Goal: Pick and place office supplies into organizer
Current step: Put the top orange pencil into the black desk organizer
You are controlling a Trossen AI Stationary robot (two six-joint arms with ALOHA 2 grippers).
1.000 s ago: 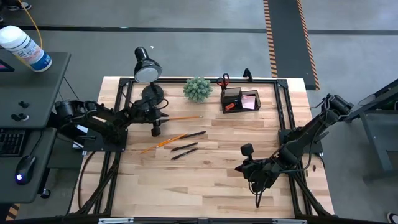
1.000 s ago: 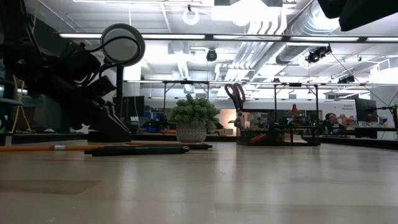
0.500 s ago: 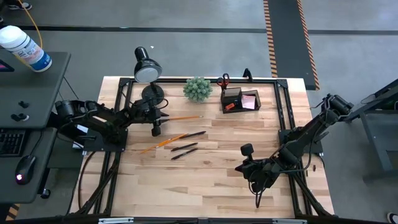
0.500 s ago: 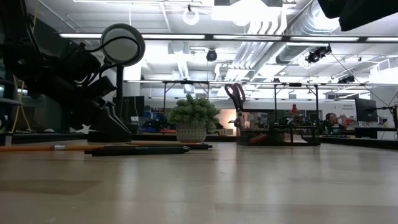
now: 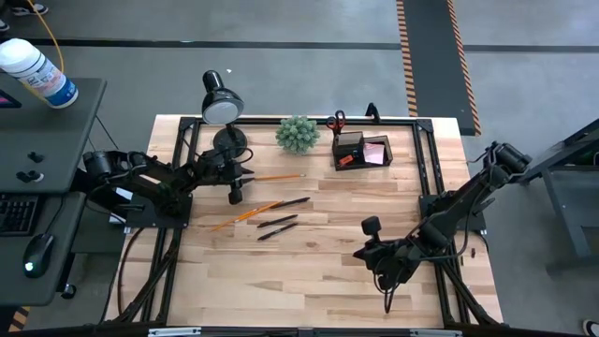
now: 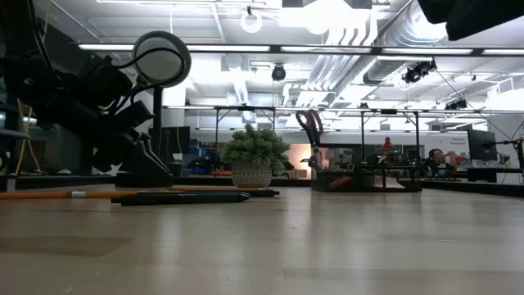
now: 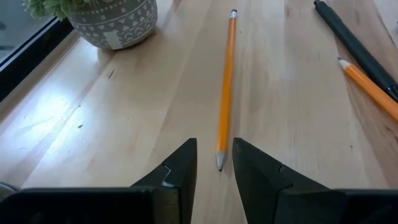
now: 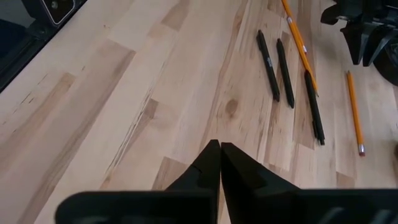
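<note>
While your left gripper hangs fingers apart over the orange pencil's tip, its length runs straight ahead to the right of the plant pot; right gripper waits, pinched together

Orange pencil, black pens, grey patterned pot, pale wood table.
</note>
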